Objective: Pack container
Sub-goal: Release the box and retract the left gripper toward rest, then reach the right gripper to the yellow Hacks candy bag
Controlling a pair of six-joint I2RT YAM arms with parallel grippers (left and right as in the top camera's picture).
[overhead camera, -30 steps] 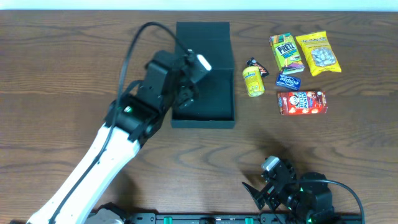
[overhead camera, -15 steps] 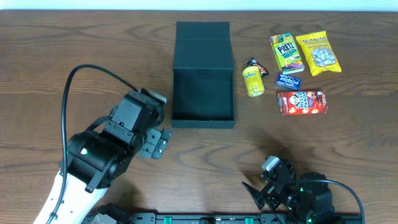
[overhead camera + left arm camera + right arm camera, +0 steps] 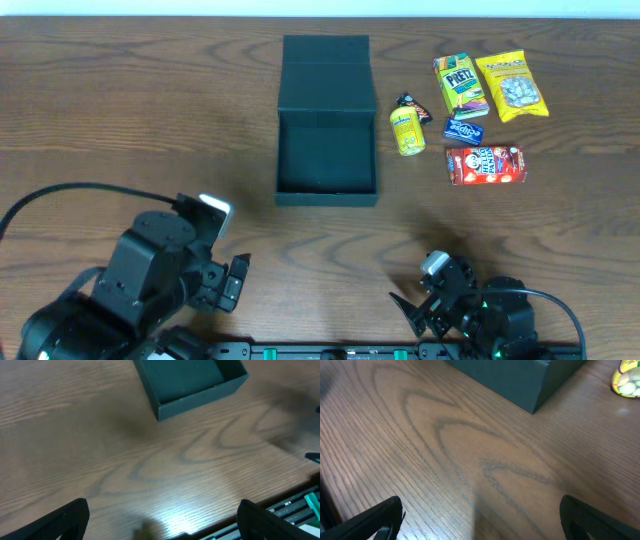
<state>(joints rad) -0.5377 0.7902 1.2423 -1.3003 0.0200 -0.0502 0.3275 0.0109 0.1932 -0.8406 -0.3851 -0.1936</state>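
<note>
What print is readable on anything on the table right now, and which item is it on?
"PRETZ": on the green packet.
Too small or blurred to read: yellow bag, red carton, blue packet, yellow canister.
No print seen on the container.

— Where does the dark teal-black square cardboard box (image 3: pixel 327 155) sit?
— Mid-way across the brown wooden table (image 3: pixel 150 120), with its hinged flap lid (image 3: pixel 326 50) lying flat behind it.
— And the snacks?
— All to its right. The small yellow canister (image 3: pixel 407 131) is just beside the right wall, and the little dark wrapped candy (image 3: pixel 411 104) is behind that. Further right is the small blue packet (image 3: pixel 465 130), with the red snack carton (image 3: pixel 485 165) in front of it and the green pretzel packet (image 3: pixel 459 84) behind it. The yellow snack bag (image 3: pixel 512 85) lies rightmost.
</note>
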